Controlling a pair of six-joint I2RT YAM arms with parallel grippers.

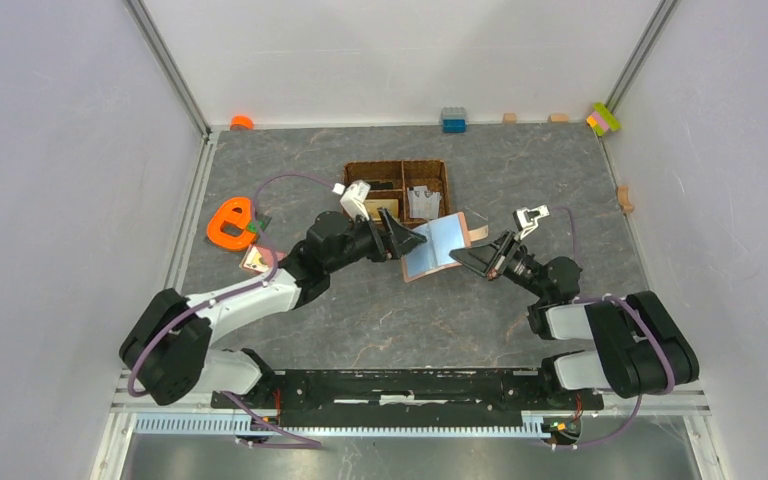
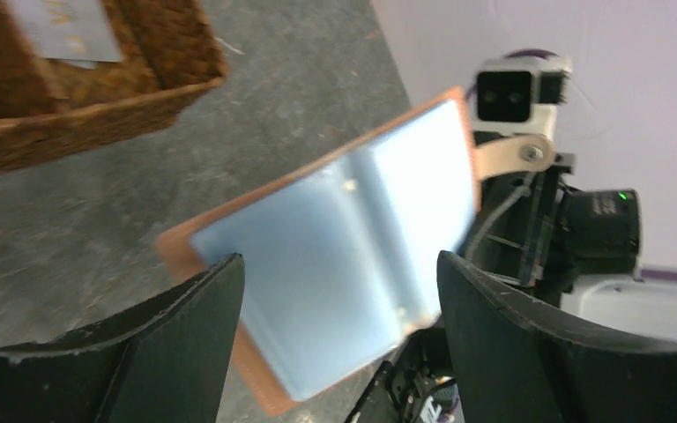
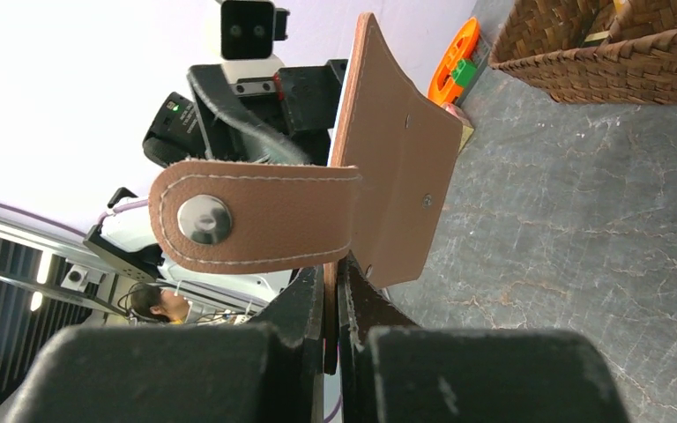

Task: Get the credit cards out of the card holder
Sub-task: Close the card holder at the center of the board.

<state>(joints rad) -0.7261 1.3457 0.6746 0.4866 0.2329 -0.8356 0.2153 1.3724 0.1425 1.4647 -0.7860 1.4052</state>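
card holder: the card holder (image 1: 438,250) is hanging open in the air over the middle of the tabletop (image 1: 360,320), between the two arms and just in front of the basket (image 1: 360,172). Its pale blue sleeves are facing the left arm and its pink leather back is facing the right one.

right jaws: they're squeezing together on the holder's lower edge, right under the snap tab (image 3: 256,216), which is flopping loose with its stud showing.

left jaws: they're standing wide apart, one on each side of the open sleeves in the left wrist view, and gripping nothing. Can't tell if they're brushing the holder or just hovering in front of it.

cards out so far: the pinkish thing on the tabletop beside the left arm, near the orange thing (image 1: 228,222), is looking like a thick block, not a card. The basket is holding a gold-tan piece (image 1: 385,208) and a greyish flat piece (image 1: 422,201), and both are looking like cards.

progress: it's looking close to done, honestly. The sleeves are looking empty from the left wrist, but that view is blurring badly, so one card hiding in a pocket can't be ruled out.

left to do: probably just checking the pockets, pulling anything remaining, then setting the holder down.
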